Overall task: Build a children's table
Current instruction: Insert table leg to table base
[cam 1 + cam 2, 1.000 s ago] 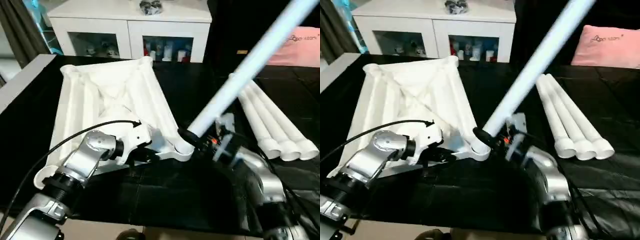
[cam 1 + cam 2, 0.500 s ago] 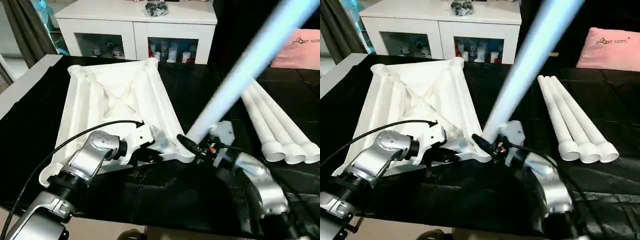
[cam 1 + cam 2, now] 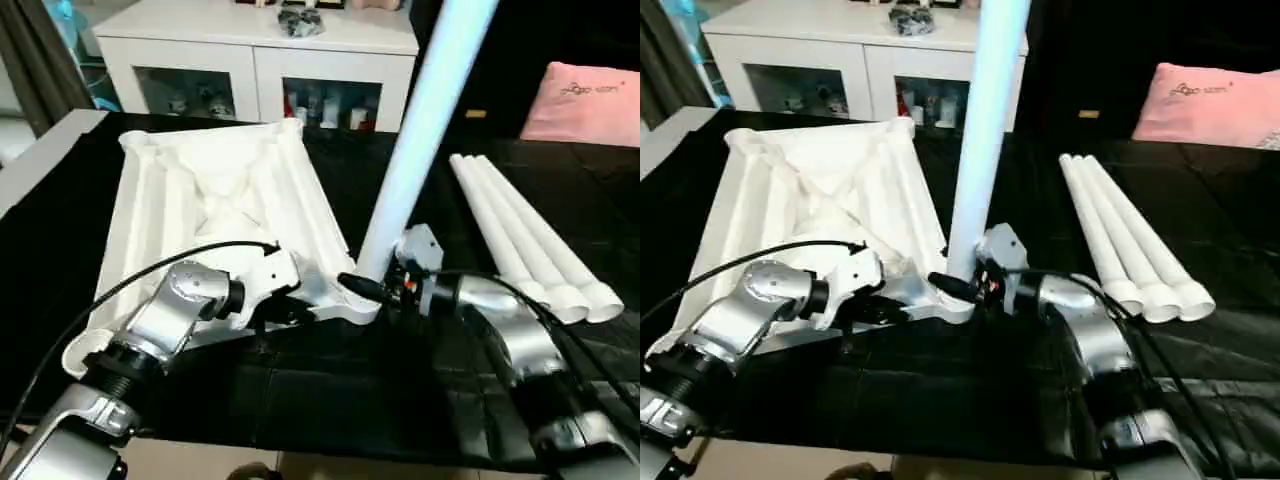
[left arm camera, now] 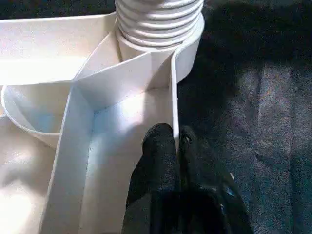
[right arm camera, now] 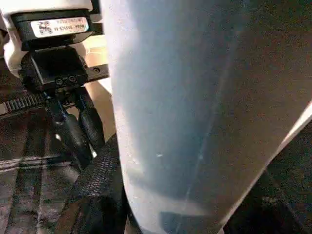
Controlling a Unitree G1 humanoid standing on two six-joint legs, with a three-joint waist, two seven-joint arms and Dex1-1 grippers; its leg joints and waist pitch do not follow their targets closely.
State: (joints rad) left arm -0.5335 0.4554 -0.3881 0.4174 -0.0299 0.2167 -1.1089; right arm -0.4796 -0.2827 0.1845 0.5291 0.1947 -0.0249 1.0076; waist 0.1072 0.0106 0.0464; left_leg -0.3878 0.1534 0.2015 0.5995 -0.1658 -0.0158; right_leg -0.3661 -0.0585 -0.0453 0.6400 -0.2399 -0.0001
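Observation:
The white tabletop (image 3: 210,200) lies underside up on the black cloth, ribs showing. My left gripper (image 4: 174,139) is shut on its thin rim wall, close to the near right corner socket (image 3: 355,305). One white leg (image 3: 420,120) stands almost upright with its ribbed end (image 4: 158,22) seated in that socket. My right gripper (image 3: 365,288) is shut on the leg just above the socket. Three more legs (image 3: 530,240) lie side by side on the cloth to the right.
A white glass-door cabinet (image 3: 260,60) stands behind the table. A pink cushion (image 3: 590,100) lies at the back right. A black cable (image 3: 130,280) arcs over my left forearm. Black cloth (image 3: 330,400) covers the near edge.
The held leg has swung from leaning far right to almost upright in the corner socket. My left gripper has kept its hold on the rim. The camera has shifted a little.

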